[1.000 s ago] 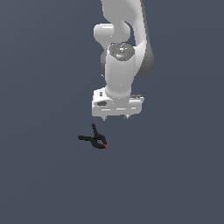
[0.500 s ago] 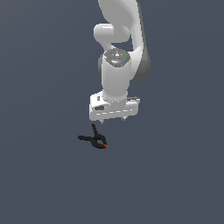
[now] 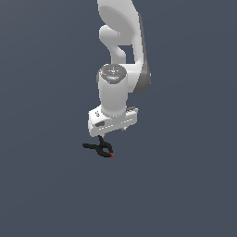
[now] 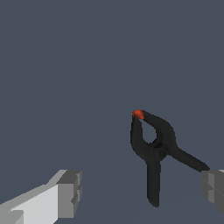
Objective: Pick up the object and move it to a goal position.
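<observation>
The object is a small black spring clamp [image 3: 100, 149] with a red-orange tip [image 3: 111, 155], lying on the dark grey floor. My gripper [image 3: 111, 133] hangs just above it, its white hand covering the fingers in the exterior view. In the wrist view the clamp [image 4: 154, 148] lies between my two grey fingertips [image 4: 69, 192], nearer to one of them, with its red tip [image 4: 138, 114] pointing away and one handle reaching almost to that same fingertip. The gripper [image 4: 141, 189] is open and holds nothing.
The flat dark grey floor [image 3: 185, 185] extends all around. The white arm [image 3: 121, 55] rises straight up above the hand. No other object shows.
The hand has come down and shifted a little to the exterior view's left, ending close over the clamp. The clamp has not moved.
</observation>
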Controlling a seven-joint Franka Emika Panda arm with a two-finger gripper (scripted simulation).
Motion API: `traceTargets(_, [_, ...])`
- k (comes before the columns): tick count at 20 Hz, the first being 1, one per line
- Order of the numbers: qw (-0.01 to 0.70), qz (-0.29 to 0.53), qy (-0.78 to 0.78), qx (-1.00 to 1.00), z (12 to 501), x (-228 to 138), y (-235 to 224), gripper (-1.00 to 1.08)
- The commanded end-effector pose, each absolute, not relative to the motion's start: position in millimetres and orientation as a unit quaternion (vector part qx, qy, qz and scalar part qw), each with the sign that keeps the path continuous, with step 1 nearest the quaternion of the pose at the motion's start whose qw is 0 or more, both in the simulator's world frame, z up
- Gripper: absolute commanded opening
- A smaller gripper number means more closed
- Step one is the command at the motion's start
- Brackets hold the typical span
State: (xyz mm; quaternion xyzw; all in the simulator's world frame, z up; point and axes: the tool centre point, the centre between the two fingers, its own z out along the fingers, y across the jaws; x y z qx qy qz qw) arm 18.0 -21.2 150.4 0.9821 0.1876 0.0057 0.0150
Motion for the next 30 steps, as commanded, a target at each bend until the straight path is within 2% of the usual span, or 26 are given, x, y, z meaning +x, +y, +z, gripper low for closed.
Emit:
traceTargets(1, [0.014, 0.004, 0.215, 0.977, 141.9, 19.5, -28.9, 1.00])
traceTargets(18, [0.004, 0.000, 0.382, 0.924, 86.5, 24.4, -77.4, 1.00])
traceTargets(30, [0.000, 0.000, 0.430, 0.903, 69.7, 24.2, -91.8, 1.00])
